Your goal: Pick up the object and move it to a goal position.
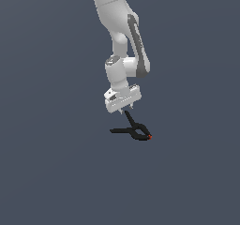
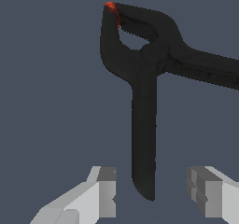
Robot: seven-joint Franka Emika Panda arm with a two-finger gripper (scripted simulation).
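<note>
A plain dark grey tabletop carries the clamp (image 1: 135, 131), lying flat. One handle runs up between the fingers (image 2: 106, 192) of the tool (image 1: 127, 110), which are spread and not touching it. Best descend straight, then close squarely on that handle.

A flat, plain slate-grey tabletop (image 1: 47, 172) fills the whole exterior view from edge to edge, evenly lit, with no markings, seams or texture to be seen. The wrist view shows the same dull blue-grey tabletop behind everything, equally uniform in colour. No rim or border of it appears in either view.
</note>
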